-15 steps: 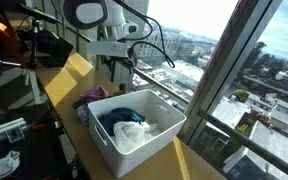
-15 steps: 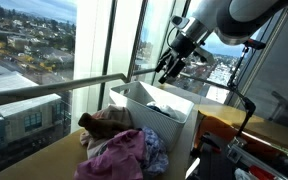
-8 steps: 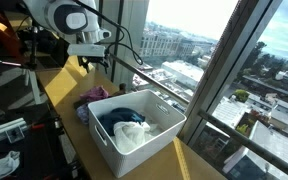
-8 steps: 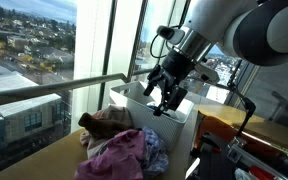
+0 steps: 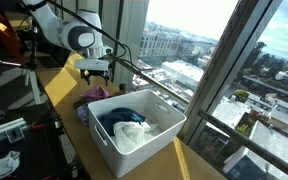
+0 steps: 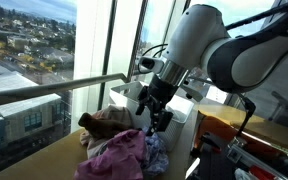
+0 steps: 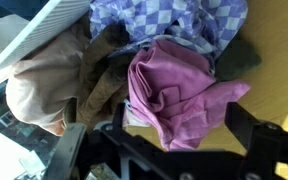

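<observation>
My gripper (image 7: 169,150) hangs open just above a heap of clothes (image 6: 119,152) on the wooden tabletop, with nothing between its fingers. In the wrist view a pink cloth (image 7: 174,90) lies right under the jaws. A blue checked cloth (image 7: 164,20) lies beyond it, and a tan and brown garment (image 7: 54,90) lies to its left. In both exterior views the gripper (image 5: 94,78) (image 6: 154,122) hovers over the heap (image 5: 91,97), beside a white bin (image 5: 149,140). The bin holds blue and white clothes (image 5: 129,128).
The bin's rim (image 7: 44,30) runs close to the heap. A window rail (image 6: 54,90) and tall glass panes border the table's far side. Dark equipment and cables (image 5: 9,70) crowd the other side, with an orange box (image 6: 219,125) nearby.
The arm has swung from above the white bin over to the heap of clothes and come down close to it. The jaws stayed open.
</observation>
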Robot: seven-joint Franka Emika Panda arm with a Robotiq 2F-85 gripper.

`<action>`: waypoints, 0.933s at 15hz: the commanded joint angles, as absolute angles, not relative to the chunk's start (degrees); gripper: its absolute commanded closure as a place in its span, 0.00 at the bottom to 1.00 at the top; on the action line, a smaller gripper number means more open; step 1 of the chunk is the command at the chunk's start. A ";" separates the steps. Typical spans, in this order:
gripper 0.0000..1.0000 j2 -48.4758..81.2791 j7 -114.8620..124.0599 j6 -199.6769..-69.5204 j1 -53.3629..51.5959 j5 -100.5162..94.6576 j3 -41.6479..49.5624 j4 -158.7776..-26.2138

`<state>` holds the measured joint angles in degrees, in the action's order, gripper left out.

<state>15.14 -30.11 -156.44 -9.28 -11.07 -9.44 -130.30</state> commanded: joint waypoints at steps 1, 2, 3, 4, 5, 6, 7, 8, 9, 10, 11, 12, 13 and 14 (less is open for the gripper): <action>0.00 22.54 -26.84 -156.38 -10.21 -15.25 -9.33 -123.63; 0.00 24.44 -26.33 -156.37 -10.56 -16.26 -9.06 -122.21; 0.00 26.17 -26.10 -156.28 -10.75 -17.13 -8.83 -120.95; 0.00 27.77 -25.84 -156.24 -10.88 -17.85 -8.64 -119.91; 0.00 29.47 -25.66 -156.33 -10.98 -18.69 -8.32 -119.13; 0.00 31.05 -25.31 -156.57 -11.31 -19.82 -7.80 -118.62; 0.00 32.53 -24.88 -156.76 -11.63 -20.77 -7.36 -118.27; 0.00 33.94 -24.51 -156.82 -11.84 -21.43 -7.06 -118.02; 0.00 35.21 -24.07 -156.85 -11.97 -21.82 -6.91 -117.88; 0.00 36.36 -23.74 -156.79 -12.10 -22.06 -6.80 -117.70; 0.00 37.40 -23.35 -156.71 -12.18 -22.07 -6.82 -117.66; 0.00 38.34 -22.99 -156.51 -12.18 -21.83 -7.09 -117.74; 0.00 39.00 -22.64 -156.53 -12.34 -21.90 -7.15 -117.91; 0.25 39.40 -22.38 -156.68 -12.39 -21.78 -7.37 -118.37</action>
